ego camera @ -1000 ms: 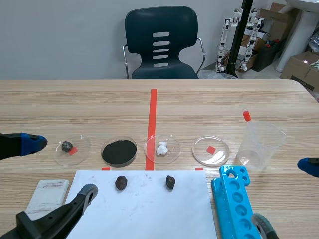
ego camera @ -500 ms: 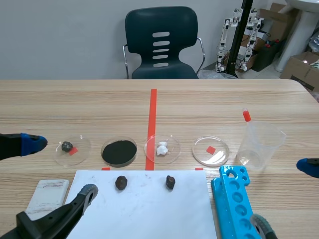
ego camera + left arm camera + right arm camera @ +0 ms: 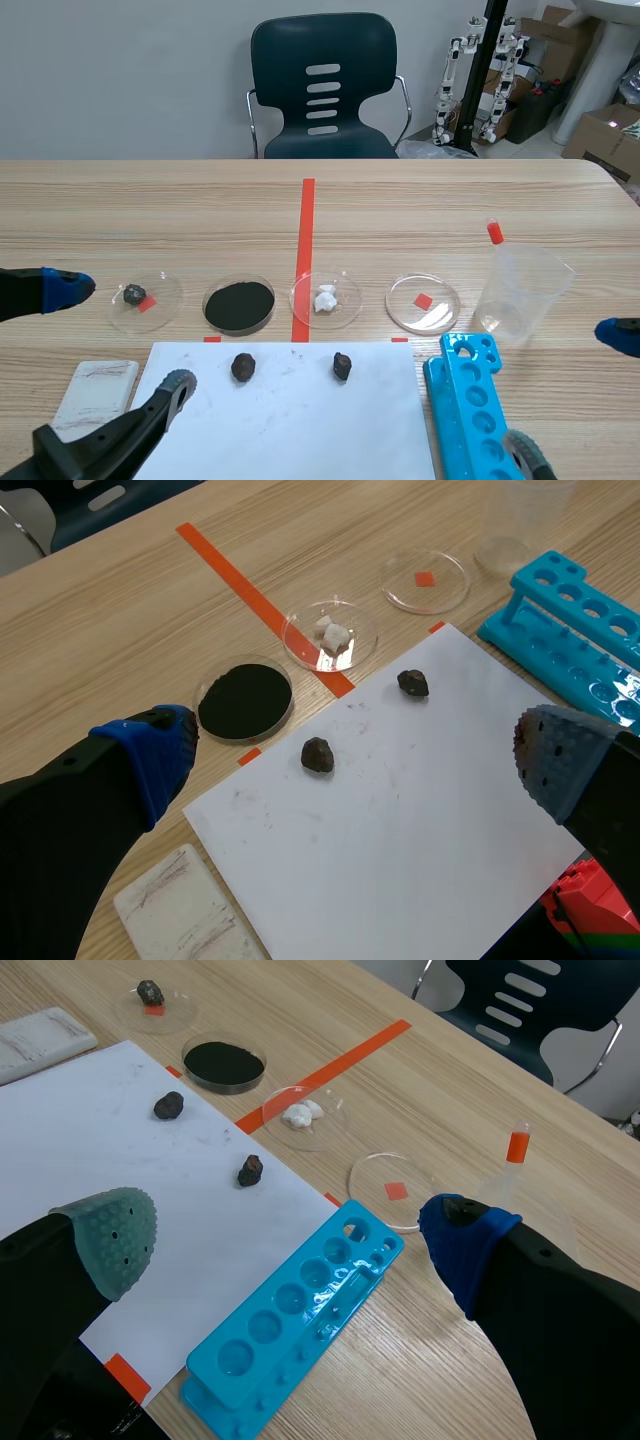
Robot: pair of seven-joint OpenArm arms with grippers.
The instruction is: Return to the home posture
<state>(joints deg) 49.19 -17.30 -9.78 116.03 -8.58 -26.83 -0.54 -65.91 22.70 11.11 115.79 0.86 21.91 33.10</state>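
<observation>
Nothing shifts over the last 1 second. The left gripper hangs at 8 o'clock and the right gripper at 4 o'clock, both released and empty, well above the table. Home posture looks reached.

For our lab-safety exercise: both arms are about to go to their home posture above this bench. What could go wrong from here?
1. The right gripper hangs open by the blue tube rack and the clear beaker. A sideways swing might knock the light beaker over or shove the rack.
2. The left gripper hangs open, well above the white paper that carries two dark lumps. A finger might catch the sheet and roll them off.
</observation>
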